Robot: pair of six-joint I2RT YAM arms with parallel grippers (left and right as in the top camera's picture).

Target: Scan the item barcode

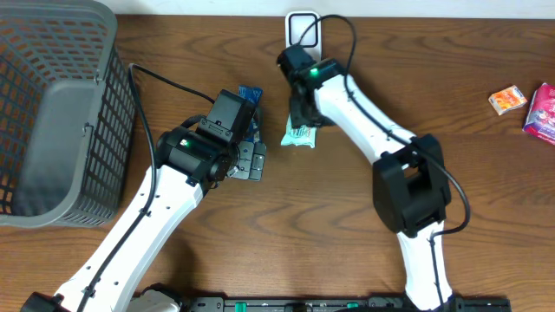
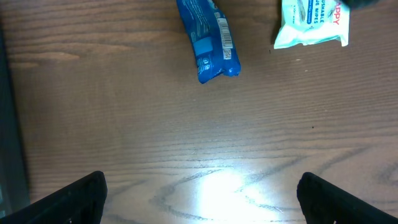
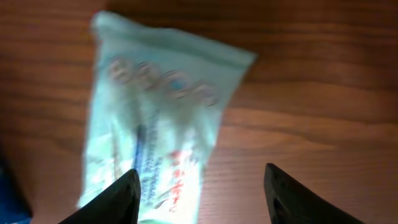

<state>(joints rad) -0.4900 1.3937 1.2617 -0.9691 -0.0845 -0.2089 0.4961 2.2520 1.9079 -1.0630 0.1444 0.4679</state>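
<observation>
A mint-green wipes pack (image 1: 301, 135) lies flat on the wooden table, blurred in the right wrist view (image 3: 155, 118). My right gripper (image 1: 303, 115) hovers just above it, open (image 3: 202, 193), its left finger (image 3: 115, 199) over the pack's edge and nothing gripped. A blue packet (image 2: 208, 40) with a barcode on its side lies to the left of the pack, half hidden under my left wrist in the overhead view (image 1: 251, 90). My left gripper (image 2: 202, 199) stands wide open over bare table, nearer than the blue packet. A white scanner (image 1: 303, 29) stands at the back edge.
A grey mesh basket (image 1: 52, 113) fills the left side of the table. An orange box (image 1: 507, 100) and a pink packet (image 1: 543, 111) lie at the far right. The right arm's cable loops near the scanner.
</observation>
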